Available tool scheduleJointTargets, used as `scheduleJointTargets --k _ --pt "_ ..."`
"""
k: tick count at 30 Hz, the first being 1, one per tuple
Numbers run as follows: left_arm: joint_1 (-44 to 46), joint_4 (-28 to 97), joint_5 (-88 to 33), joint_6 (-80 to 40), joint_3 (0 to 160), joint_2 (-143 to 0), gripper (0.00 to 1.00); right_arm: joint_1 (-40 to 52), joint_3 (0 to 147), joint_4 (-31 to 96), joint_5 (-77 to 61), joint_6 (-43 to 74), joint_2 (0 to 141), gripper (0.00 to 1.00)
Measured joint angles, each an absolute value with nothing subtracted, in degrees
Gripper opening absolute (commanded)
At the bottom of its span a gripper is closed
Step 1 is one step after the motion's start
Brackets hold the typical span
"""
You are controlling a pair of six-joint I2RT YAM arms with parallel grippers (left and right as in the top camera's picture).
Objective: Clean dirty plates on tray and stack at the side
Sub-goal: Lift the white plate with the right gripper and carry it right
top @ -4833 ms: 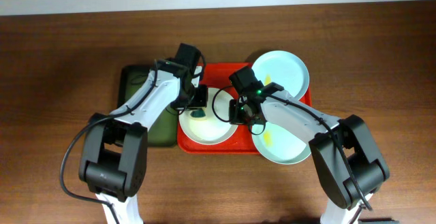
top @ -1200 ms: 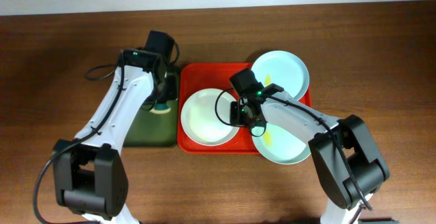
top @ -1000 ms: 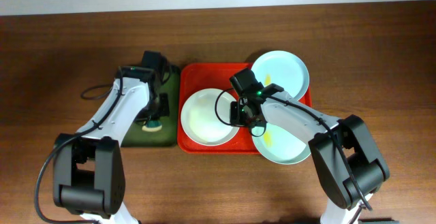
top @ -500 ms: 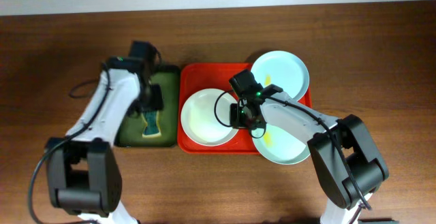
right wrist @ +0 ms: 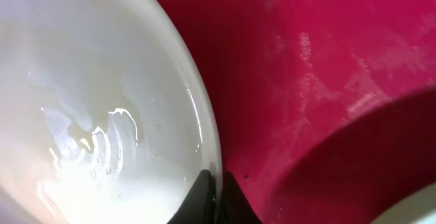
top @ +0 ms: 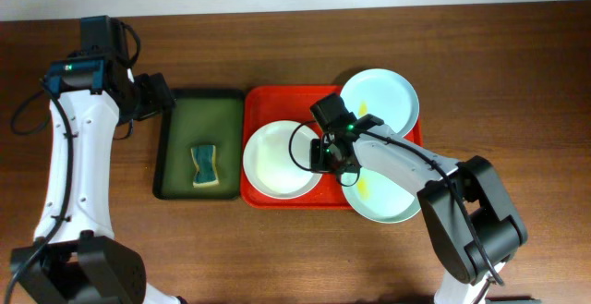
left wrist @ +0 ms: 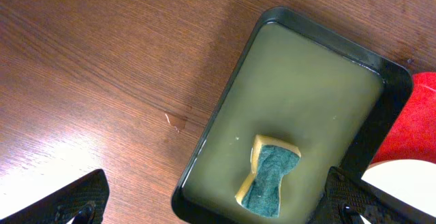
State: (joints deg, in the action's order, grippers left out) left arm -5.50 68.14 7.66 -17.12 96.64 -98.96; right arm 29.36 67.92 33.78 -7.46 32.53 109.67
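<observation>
Your left arm (top: 69, 165) reaches toward the far left corner of the brown wooden table (top: 517, 82). Its jaws stand spread as wide as they go with nothing between them, over bare wood just left of the small dark green rectangular tray (top: 180, 119). In that tray, toward its near end, lies a waisted sponge with a yellow body and a teal scrubbing face (left wrist: 269, 176). It is clear of the jaws and touches only the tray floor. The large flat red plastic tray with the raised rim (top: 286, 101) sits just right of the green one, side against side, around the middle of the table. The round white shallow plate (top: 272, 161) lies on its left half, and its inside looks wet and glossy. Your right arm (top: 397, 156) crosses the red tray from the near right. Its jaws are pinched tight on the right-hand rim of that white plate. The wrist view shows the tips meeting on the rim with red tray floor beside them, but you cannot tell whether the plate is lifted. One pale blue-green plate (top: 383, 96) rests over the red tray's far right corner. The other pale blue-green plate (top: 392, 202), with a small yellow smear (top: 365, 186), hangs over its near edge, partly under the right arm.
</observation>
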Motion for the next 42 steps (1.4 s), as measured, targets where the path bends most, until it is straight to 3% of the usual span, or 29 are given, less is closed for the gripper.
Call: scheduleJointTargets --k 2,10,15,21,32,37,42 --pt "-5.5 68.14 7.68 -17.12 96.64 -98.96 0.99 29.32 68.23 34.79 -7.68 31.33 109.67 0.04" --pt "-5.5 68.18 7.51 -17.12 96.64 -98.96 0.99 25.32 83.15 59.29 -10.24 27.31 108.53 0.04" --pt "-5.5 68.18 7.49 -17.12 96.64 -98.96 0.99 25.98 91.22 61.17 -12.25 28.25 108.36 0.04" --pt "-5.5 68.18 7.49 -17.12 96.64 -98.96 1.0 30.39 92.16 46.24 -8.95 33.08 108.27 0.04" --pt "-5.5 68.16 7.49 -17.12 96.64 -98.96 0.99 43.53 92.38 19.99 16.82 34.68 117.38 0.04" --pt "-5.5 68.16 7.49 -17.12 96.64 -98.96 1.0 43.81 92.36 12.62 22.87 27.49 119.37 0.04" --pt "-5.5 68.16 7.49 -17.12 96.64 -98.96 0.99 44.27 93.43 3.79 27.49 8.4 119.39 0.04"
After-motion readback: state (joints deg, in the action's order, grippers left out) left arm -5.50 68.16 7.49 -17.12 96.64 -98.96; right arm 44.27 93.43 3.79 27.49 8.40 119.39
